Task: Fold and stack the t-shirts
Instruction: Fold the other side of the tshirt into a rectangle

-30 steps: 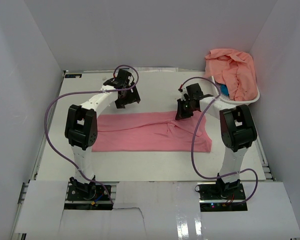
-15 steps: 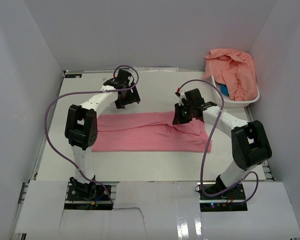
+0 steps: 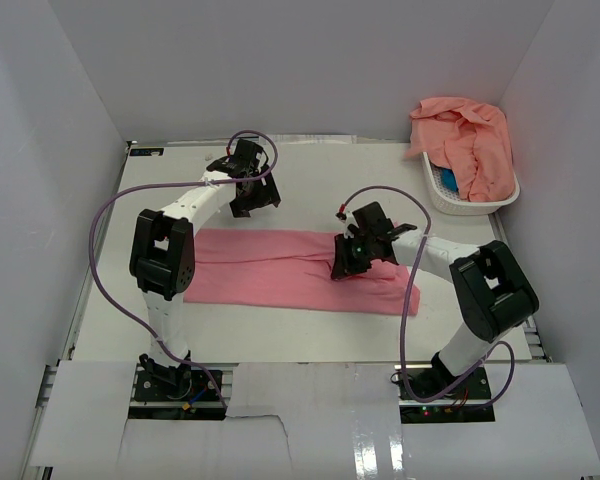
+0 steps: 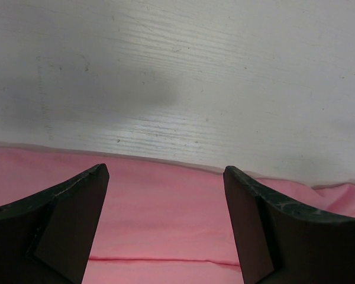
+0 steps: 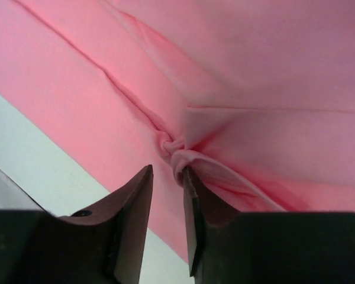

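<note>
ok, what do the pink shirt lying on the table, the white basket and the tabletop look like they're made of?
Flat rose-pink t-shirt: soft matte knit cloth, probably cotton jersey; it creases and puckers into folds.
White slotted basket: looks like moulded plastic, smooth with a slight sheen and a thin slotted wall.
White tabletop: likely painted wood or laminate; matte, with faint grain lines in the close view.

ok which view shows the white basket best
The top external view: the white slotted basket sits at the far right with salmon t-shirts heaped on it. Neither wrist view shows it.
</note>
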{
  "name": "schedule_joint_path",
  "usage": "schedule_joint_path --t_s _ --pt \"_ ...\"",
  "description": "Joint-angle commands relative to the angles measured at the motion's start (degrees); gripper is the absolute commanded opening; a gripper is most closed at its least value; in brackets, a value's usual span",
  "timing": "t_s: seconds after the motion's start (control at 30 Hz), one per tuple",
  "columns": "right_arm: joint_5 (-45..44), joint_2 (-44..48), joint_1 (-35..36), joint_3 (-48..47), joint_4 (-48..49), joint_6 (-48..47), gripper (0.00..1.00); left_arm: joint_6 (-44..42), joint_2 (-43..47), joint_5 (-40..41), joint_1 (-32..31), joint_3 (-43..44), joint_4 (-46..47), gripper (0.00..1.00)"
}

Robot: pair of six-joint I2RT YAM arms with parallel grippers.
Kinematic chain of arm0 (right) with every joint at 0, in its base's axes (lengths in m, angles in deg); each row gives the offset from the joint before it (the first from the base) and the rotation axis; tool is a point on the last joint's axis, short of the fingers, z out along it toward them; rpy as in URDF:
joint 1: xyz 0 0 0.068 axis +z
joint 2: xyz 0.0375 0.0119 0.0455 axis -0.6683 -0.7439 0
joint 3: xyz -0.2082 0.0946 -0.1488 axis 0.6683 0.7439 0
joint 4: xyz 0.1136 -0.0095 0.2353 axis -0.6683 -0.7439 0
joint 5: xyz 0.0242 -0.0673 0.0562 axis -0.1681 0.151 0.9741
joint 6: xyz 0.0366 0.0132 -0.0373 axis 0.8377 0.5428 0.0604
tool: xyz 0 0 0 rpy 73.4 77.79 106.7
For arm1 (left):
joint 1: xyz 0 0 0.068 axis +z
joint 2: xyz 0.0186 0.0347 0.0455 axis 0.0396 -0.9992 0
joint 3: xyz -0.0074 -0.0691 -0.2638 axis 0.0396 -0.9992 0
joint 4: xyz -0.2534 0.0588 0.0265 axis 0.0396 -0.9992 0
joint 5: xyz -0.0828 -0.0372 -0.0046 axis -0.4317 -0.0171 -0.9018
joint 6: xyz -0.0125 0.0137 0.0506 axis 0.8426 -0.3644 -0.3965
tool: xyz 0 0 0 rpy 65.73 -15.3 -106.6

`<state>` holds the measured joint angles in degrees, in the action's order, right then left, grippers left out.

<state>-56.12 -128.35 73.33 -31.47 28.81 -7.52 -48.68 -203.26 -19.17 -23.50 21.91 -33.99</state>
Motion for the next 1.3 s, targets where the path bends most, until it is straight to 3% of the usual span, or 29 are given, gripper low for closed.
schedule_joint_path --t_s 0.0,0.07,0.5,0.67,1.0,1.27 --pt "3.42 -1.23 0.59 -0.09 3.15 1.66 0.37 -0.33 1.73 0.85 -0.39 0.33 0.96 0.89" --pt "4.30 -1.23 0.51 -0.53 3.41 1.57 0.53 -0.50 1.64 0.67 -0.39 0.42 0.96 0.90" --pt "1.58 7.47 -5.29 -1.41 1.83 0.08 0.54 -2.70 2.25 -0.90 -0.39 2.97 -2.38 0.90" --pt "2.54 6.24 -7.92 0.26 2.36 -2.29 0.53 -4.63 1.38 -13.55 -2.14 3.58 -1.67 0.88" --pt "14.75 1.93 -13.55 4.57 9.39 -7.48 0.52 -6.75 -1.61 -37.62 -9.70 5.52 2.72 0.86" --pt "17.40 0.35 -13.56 5.71 9.74 -9.24 0.48 -4.03 -13.11 -50.74 -13.13 14.20 3.87 0.86"
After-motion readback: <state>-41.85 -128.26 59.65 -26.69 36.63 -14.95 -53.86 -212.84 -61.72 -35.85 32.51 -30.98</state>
